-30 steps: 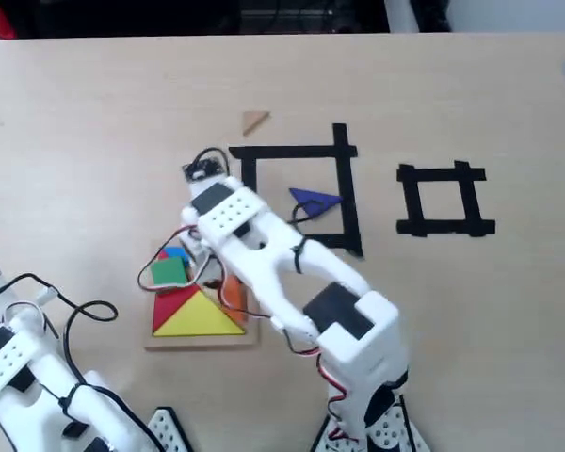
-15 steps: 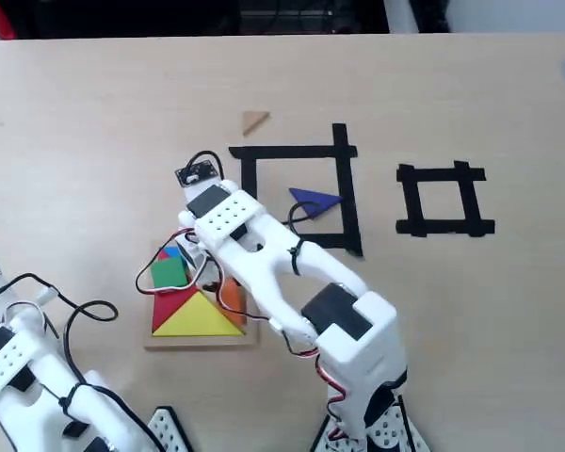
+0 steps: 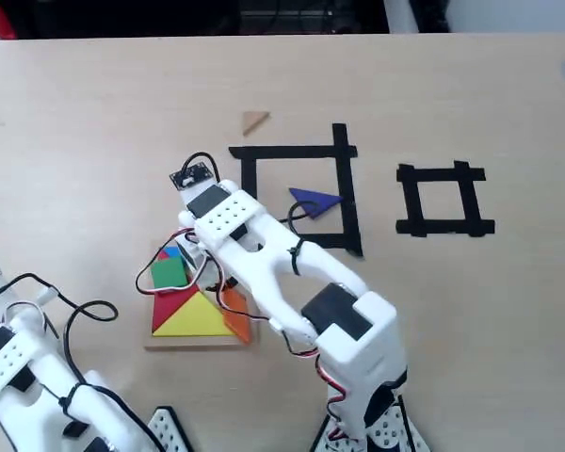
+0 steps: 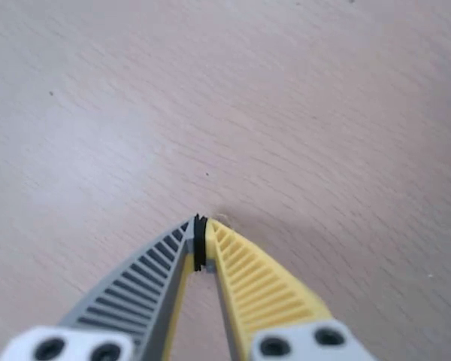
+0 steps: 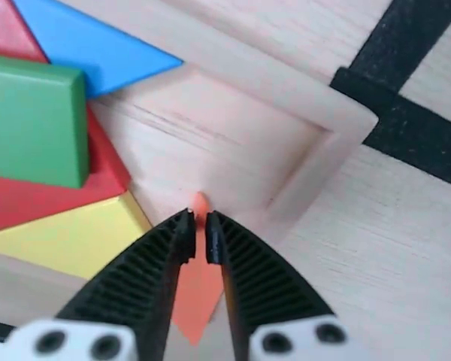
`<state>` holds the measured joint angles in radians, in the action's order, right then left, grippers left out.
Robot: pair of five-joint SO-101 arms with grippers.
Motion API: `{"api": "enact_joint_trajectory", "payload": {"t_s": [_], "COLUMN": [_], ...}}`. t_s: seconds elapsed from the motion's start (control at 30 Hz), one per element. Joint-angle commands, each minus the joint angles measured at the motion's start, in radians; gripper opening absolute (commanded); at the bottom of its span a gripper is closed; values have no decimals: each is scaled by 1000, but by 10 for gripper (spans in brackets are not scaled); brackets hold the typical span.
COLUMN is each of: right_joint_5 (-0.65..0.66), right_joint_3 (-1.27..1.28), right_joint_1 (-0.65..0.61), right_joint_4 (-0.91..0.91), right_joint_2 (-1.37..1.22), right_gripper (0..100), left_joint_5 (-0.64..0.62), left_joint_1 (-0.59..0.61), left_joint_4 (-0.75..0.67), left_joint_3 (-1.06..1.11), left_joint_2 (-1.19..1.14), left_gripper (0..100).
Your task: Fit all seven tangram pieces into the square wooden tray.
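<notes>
At the lower left of the high view the left arm (image 3: 24,381) sat folded near the table (image 3: 85,113) edge. Its wrist view showed the left gripper (image 4: 199,244) clenched on nothing, tips touching over bare wood, with open tabletop on all sides.

Right of it lay the square wooden tray (image 3: 198,343). A green block (image 3: 168,272) sat in its upper left part, a light blue triangle (image 3: 177,253) just above that, a red triangle (image 3: 172,303) below, and a yellow triangle (image 3: 200,320) along the bottom rim, edge to edge with the red one. In the right wrist view bare tray floor lay between these pieces and the corner of the rim (image 5: 286,86).

The right arm (image 3: 292,273) stretched from the lower centre over the tray's right side. The right gripper (image 5: 198,226) was pinched on the orange parallelogram (image 5: 199,293), whose tip showed just past the black fingertips (image 5: 182,224), beside the yellow triangle's edge. From above, the orange parallelogram sat tilted at the tray's lower right rim; it seemed to overlap that rim, though the arm hid much of it.

A tan triangle (image 3: 255,121) lay apart in the upper centre. Below it a black tape square (image 3: 343,188) enclosed a dark blue triangle (image 3: 315,200), its right tip touching the tape. A second tape square (image 3: 406,200) stood further right.
</notes>
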<state>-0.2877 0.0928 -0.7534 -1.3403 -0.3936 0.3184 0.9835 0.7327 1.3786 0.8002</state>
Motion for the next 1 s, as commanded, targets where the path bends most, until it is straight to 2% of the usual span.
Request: {"api": "enact_joint_trajectory", "payload": {"t_s": [0.0,0.17,0.3,0.4,0.53,0.63,0.83,0.97], "right_joint_5": [14,218,417,512,529,566,568,574], "right_joint_3": [-81,-183,-177,-68,114,206,252,282], "right_joint_1": [46,63,-29,-89,-127,-170,-216,-215], "right_joint_4": [-46,-184,-350,-365,-222,-135,-51,-5], "right_joint_2": [25,142,239,257,260,260,259,251], "right_gripper": [15,11,11,11,11,11,11,11], "left_joint_5": [-9,-9,-9,-9,-40,-110,-95,-95], "left_joint_1": [1,-4,-4,-1,18,122,199,205], "left_joint_4": [-12,-48,-48,-48,-52,-57,-60,-60], "left_joint_3": [-21,1,2,2,-2,-27,-16,-13], "left_joint_2": [15,15,15,15,15,15,14,15], "left_gripper": [30,30,30,30,30,30,30,30]}}
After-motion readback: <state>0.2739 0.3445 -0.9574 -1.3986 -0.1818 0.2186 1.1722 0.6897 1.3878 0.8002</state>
